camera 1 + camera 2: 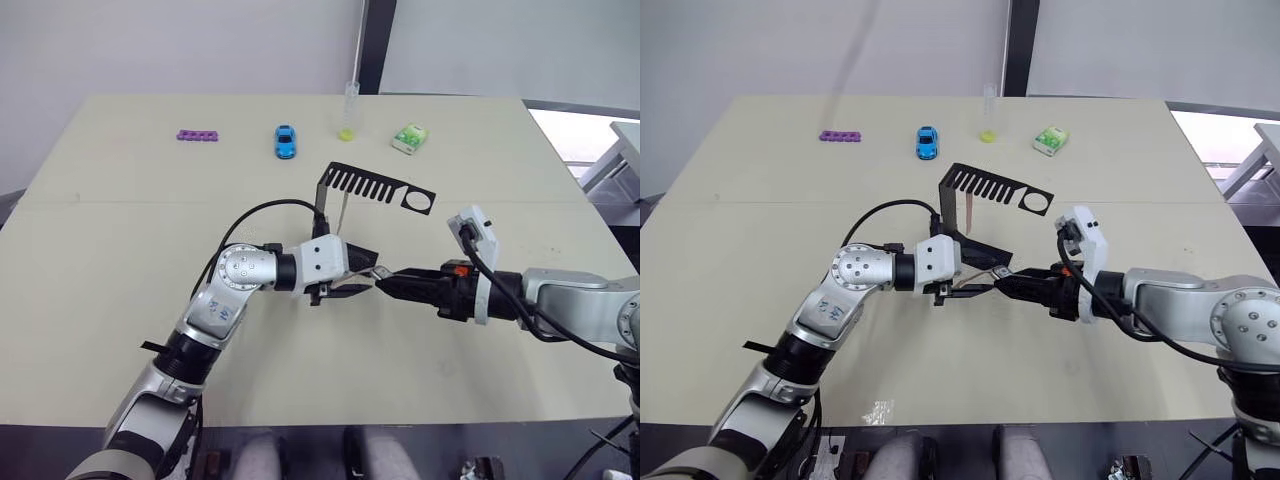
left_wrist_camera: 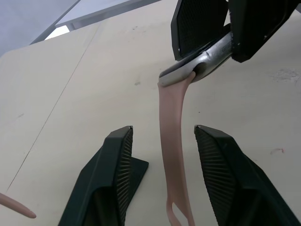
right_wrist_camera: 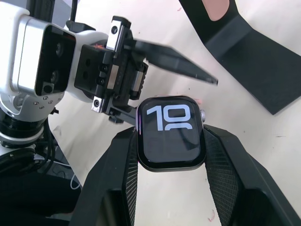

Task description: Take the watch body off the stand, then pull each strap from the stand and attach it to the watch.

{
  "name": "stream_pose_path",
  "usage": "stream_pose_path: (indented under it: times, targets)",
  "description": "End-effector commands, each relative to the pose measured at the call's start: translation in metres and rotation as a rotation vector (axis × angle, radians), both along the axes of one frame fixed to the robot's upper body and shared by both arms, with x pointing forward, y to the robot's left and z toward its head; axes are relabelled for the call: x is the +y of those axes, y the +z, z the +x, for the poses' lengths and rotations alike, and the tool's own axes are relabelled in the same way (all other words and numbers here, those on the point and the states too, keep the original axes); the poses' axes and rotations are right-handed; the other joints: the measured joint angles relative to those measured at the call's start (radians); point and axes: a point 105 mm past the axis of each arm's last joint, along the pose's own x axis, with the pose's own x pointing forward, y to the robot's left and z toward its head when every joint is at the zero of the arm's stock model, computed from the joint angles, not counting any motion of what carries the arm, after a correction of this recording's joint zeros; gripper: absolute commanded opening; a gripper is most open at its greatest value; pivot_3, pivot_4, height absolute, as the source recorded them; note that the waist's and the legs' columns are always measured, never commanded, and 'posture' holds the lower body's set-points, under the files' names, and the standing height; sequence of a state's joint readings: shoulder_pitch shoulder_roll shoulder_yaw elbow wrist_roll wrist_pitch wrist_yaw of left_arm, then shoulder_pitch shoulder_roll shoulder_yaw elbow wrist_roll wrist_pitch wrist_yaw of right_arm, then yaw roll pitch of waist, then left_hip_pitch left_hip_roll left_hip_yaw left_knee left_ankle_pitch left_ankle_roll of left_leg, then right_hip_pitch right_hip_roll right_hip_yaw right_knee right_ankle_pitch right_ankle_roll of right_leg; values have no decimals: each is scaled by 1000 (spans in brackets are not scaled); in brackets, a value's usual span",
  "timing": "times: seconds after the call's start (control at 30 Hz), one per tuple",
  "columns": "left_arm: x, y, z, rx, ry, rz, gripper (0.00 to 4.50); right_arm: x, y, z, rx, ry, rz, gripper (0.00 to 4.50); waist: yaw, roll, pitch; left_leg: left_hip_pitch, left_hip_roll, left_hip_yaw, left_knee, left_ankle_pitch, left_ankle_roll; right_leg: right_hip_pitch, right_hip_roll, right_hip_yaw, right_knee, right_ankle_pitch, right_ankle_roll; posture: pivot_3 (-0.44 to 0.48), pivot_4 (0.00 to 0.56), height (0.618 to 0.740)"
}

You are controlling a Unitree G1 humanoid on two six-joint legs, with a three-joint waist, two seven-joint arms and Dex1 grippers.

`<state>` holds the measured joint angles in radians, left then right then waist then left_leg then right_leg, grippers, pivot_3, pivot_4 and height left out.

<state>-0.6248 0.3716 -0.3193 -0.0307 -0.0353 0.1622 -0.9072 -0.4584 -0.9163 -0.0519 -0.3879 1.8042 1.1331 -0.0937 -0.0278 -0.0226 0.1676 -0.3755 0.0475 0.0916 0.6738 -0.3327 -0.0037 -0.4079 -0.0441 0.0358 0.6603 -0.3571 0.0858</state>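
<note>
Nearest me, the two arms meet over the middle of the pale beige table (image 1: 120, 330): the right gripper (image 3: 170, 141) has its black ribbed fingers clamped on the sides of the small rounded-square watch body with its black screen and silver-grey rim (image 3: 170, 133), while the left gripper (image 2: 164, 181) stands open, its pads on either side of a thin pale pink strap (image 2: 173, 155) that already hangs from the watch's edge. I reckon the strap may only be half seated; if the left fingers close off-centre or tug sideways, it could slip out of its slot or twist the watch in the right grip. Just behind, the black bent sheet-metal stand with its comb-like top (image 1: 375, 187) has the second pink strap (image 1: 968, 213) hanging from it. At the far edge stands a clear tube (image 1: 350, 108) with yellow-green liquid at its bottom, beside a green-white box (image 1: 410, 138) whose contents I cannot see.
</note>
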Motion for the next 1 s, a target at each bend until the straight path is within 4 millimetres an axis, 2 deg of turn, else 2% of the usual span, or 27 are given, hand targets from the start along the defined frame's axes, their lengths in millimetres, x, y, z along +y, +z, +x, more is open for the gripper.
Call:
stream_pose_path:
  times: [0.03,0.07,0.5,0.67,0.77,0.93,1.0]
  targets:
    - [-3,14,-3,-46,-22,-23,441,1,11,-1,-26,2,25,1522,0,0,0,0,0,0,0,0,0,0,0,0,0,0,0,0,150,740]
    - [-3,14,-2,-47,-20,-19,88,1,11,-1,-25,2,25,1522,0,0,0,0,0,0,0,0,0,0,0,0,0,0,0,0,150,740]
    - [-6,18,-3,-37,-25,-45,88,0,12,0,-17,-3,29,1522,0,0,0,0,0,0,0,0,0,0,0,0,0,0,0,0,150,740]
    - [-1,19,1,-18,-8,-54,88,-1,12,0,-18,-4,25,1522,0,0,0,0,0,0,0,0,0,0,0,0,0,0,0,0,150,740]
    - [0,20,2,-9,-5,-58,938,-1,13,1,-20,-4,24,1522,0,0,0,0,0,0,0,0,0,0,0,0,0,0,0,0,150,740]
    - [3,21,1,-15,-21,-82,3342,-2,14,1,-19,-4,25,1522,0,0,0,0,0,0,0,0,0,0,0,0,0,0,0,0,150,740]
    - [5,22,4,-8,-8,-117,3342,-3,14,1,-17,-6,26,1522,0,0,0,-1,0,0,0,0,0,0,0,0,0,0,0,0,150,740]
